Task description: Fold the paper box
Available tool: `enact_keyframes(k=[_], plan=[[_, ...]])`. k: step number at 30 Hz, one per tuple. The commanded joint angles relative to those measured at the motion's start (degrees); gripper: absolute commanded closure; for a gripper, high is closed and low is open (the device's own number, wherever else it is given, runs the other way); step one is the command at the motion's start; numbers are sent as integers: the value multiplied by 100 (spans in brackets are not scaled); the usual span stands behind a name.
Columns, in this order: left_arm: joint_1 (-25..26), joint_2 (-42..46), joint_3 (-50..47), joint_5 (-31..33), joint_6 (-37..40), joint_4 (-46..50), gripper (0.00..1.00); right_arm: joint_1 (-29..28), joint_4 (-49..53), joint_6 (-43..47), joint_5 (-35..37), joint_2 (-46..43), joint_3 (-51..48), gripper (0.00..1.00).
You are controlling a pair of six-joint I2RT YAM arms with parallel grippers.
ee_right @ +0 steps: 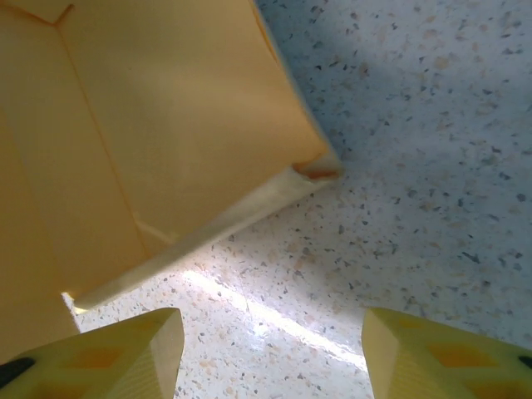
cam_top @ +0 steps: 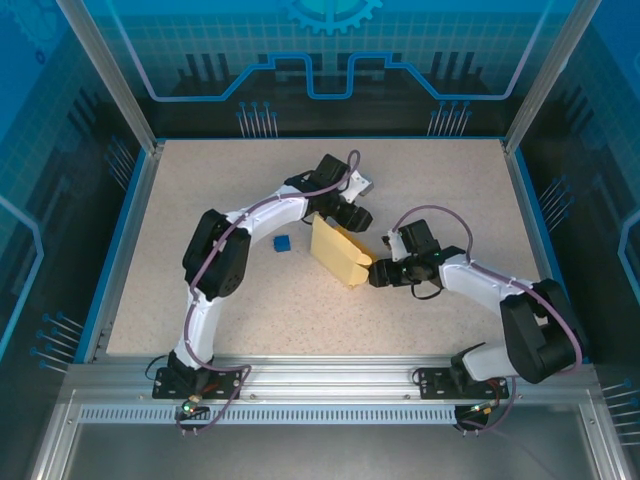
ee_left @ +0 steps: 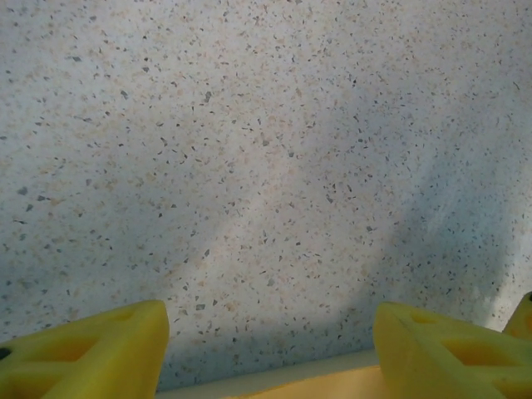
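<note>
The paper box (cam_top: 336,250) is a pale yellow card piece standing tilted in the middle of the table, its creased panels partly raised. My left gripper (cam_top: 352,217) is at its far upper edge. In the left wrist view the left gripper (ee_left: 270,324) has its yellow fingers (ee_left: 100,353) wide apart, and a strip of the box's edge (ee_left: 274,378) lies low between them. My right gripper (cam_top: 377,272) is at the box's near right corner. The right gripper (ee_right: 273,324) is open over bare table, with the paper box (ee_right: 166,108) just ahead and to the left, apart from its fingers.
A tiny blue cube (cam_top: 282,243) lies on the speckled table (cam_top: 220,190) just left of the box, beside the left arm. Blue rails and clear walls (cam_top: 130,200) border the table.
</note>
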State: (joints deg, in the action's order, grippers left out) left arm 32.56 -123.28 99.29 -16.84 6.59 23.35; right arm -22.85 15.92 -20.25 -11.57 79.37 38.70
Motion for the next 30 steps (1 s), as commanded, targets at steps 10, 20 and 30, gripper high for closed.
enact_keyframes(k=[10, 20, 30], plan=[[-196, 251, 180, 8, -265, -230, 32, 79, 360, 337, 551, -855, -76, 41], [-239, -103, 367, 150, 64, -311, 29, 86, 178, 211, 364, -995, -146, 41], [-243, -413, 222, -38, -81, -503, 29, 80, 175, 188, 384, -946, -126, 41]])
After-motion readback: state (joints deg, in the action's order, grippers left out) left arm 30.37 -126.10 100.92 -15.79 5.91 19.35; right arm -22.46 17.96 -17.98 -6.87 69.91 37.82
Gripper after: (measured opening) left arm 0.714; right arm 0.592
